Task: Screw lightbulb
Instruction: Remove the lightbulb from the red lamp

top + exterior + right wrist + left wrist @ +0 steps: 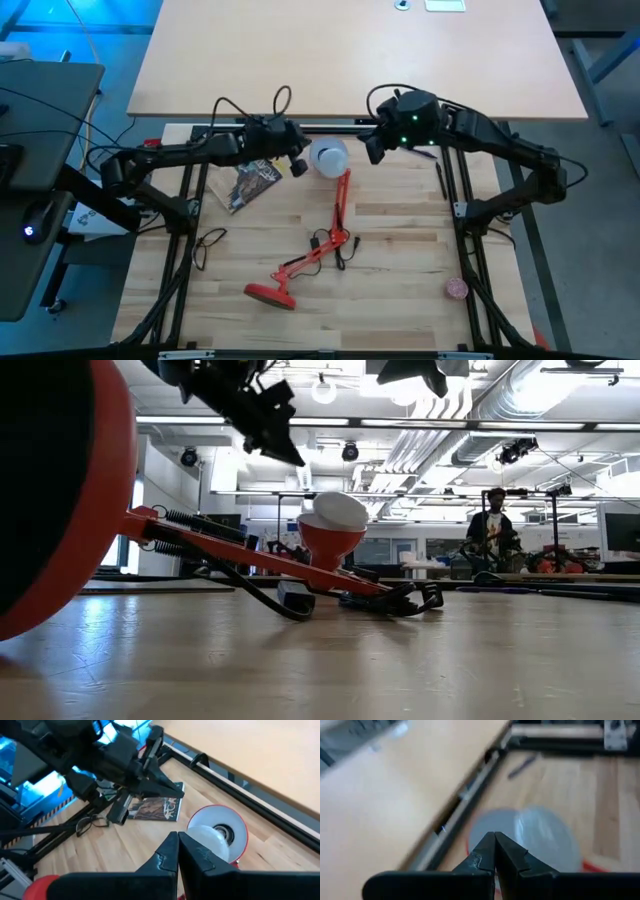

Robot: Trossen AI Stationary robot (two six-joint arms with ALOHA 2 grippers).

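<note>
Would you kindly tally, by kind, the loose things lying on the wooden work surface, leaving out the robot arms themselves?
Red desk lamp: 1
White lightbulb, sitting in the lamp's shade: 1
Printed packet: 1
Black pen: 1
Purple pen: 1
Small pink round thing: 1
Loose black cable: 1
Total: 7

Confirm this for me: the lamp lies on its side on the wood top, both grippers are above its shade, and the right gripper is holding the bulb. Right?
Not quite. The right gripper is shut on nothing; the right wrist view shows the bulb lying at the shade, free of the fingers. The rest holds: the lamp lies on its side, and the left gripper is also above the shade, shut and empty.
</note>
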